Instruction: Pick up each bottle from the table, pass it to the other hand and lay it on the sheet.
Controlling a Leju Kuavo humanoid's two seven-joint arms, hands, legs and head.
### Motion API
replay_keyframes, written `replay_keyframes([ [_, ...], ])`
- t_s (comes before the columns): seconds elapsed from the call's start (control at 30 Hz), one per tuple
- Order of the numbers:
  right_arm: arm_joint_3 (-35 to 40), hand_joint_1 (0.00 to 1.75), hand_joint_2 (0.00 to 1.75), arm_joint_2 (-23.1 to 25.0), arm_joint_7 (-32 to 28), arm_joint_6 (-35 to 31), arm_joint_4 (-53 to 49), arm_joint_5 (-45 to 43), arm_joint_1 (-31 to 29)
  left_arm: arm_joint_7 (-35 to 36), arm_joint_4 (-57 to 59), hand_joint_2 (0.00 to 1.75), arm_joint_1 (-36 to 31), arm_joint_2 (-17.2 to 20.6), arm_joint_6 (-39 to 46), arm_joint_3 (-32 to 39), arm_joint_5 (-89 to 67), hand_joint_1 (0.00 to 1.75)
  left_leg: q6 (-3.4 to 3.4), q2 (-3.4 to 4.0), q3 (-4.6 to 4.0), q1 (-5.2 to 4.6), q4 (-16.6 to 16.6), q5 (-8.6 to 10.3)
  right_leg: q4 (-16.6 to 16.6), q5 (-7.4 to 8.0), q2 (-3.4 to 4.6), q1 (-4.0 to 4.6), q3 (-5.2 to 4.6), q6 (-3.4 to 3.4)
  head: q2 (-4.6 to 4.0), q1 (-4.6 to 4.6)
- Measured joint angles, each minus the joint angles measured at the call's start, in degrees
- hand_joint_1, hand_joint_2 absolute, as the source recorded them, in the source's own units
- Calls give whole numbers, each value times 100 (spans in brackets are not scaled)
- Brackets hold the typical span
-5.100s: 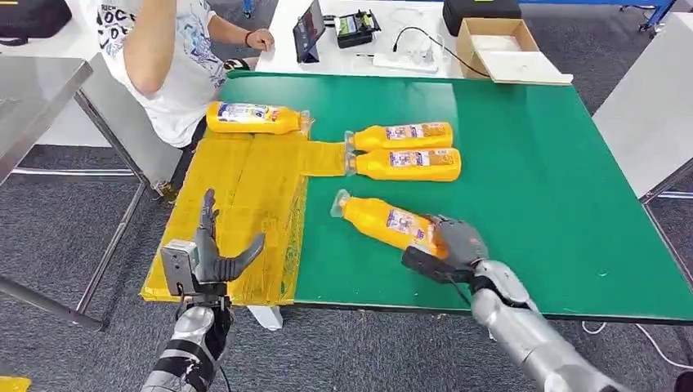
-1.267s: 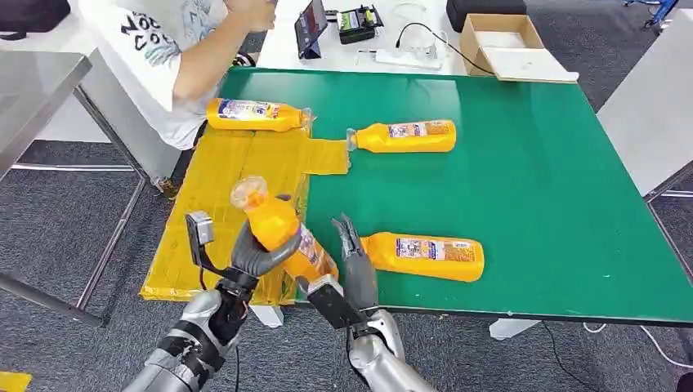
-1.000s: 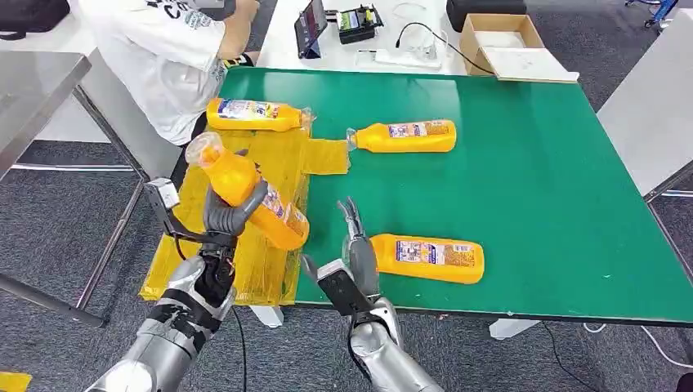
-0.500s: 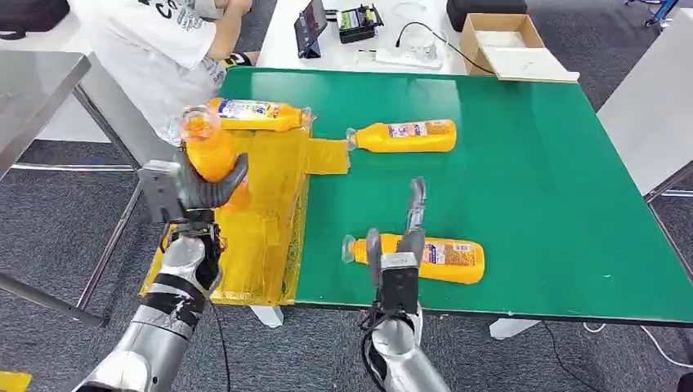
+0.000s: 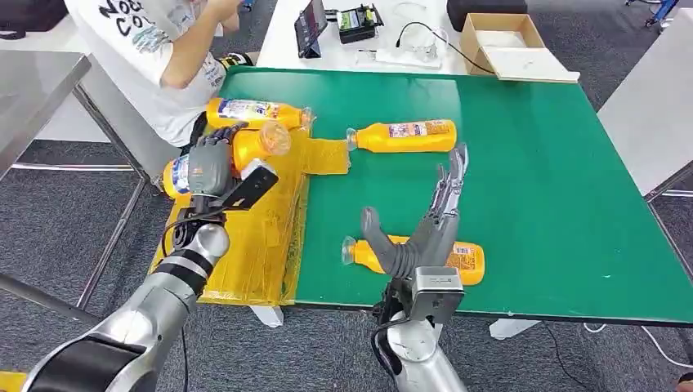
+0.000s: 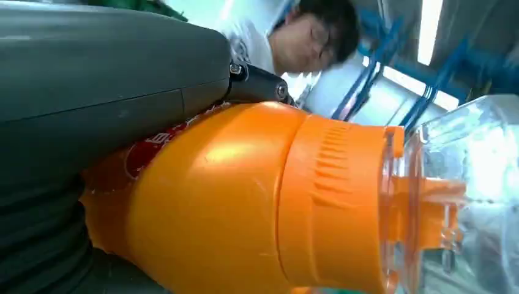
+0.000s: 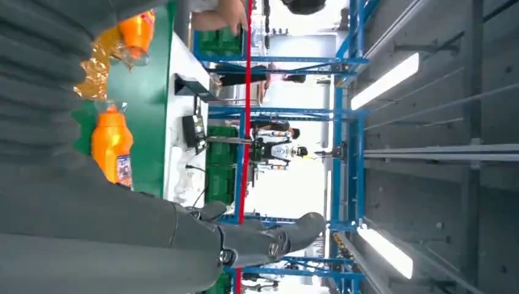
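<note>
Four orange bottles are in view, all the same type: smooth glossy plastic body, printed label band, ribbed orange neck collar and a clear domed cap.

The held bottle [image 5: 233, 151] is tilted in the left hand [image 5: 211, 167], cap end raised, above the far left part of the yellow sheet [image 5: 245, 245], cap toward 3 o'clock. The left hand's dark fingers wrap over the body, clamped on it. The left wrist view shows the collar's fine vertical ribs and the see-through cap [image 6: 465, 196] at close range.

The far-left bottle [image 5: 253, 114] lies on its side at the sheet's 12 o'clock edge, just beyond the held one, cap toward 3 o'clock. The centre bottle [image 5: 404, 136] lies on the green table [image 5: 539, 180] at 12 o'clock from the right hand, cap pointing to 9 o'clock, touching or nearly touching the sheet's tab. The near bottle [image 5: 372, 255] lies on the table near its 6 o'clock edge — partly hidden behind the right hand, cap toward 9 o'clock.

The right hand [image 5: 421, 237] stands raised in front of the near bottle, fingers spread and extended toward 12 o'clock, thumb out toward 9 o'clock, holding nothing.

The sheet is crinkled, shiny yellow film draped over the table's 9 o'clock edge. The table top is flat matte green. One person [image 5: 155, 49] in a white printed shirt sits at 11 o'clock.
</note>
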Motion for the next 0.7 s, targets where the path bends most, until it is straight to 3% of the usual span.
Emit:
replay_keyframes([
  [0.17, 20, 0, 175, -37, 0, 68, -6, -15, -10, 301, 725, 175, -175, 197, -907, -308, -775, 175, 0, 3, 0, 0, 0, -1, 0, 0, 2, 0, -2, 0, 0, -4],
  [0.7, 0, 0, 175, -87, 2, 417, 7, -120, -8, 321, 1451, 175, -295, 457, -2368, -811, -1260, 175, 0, 2, -1, 0, 0, 0, 0, 0, 1, 0, -1, 0, 0, -4],
])
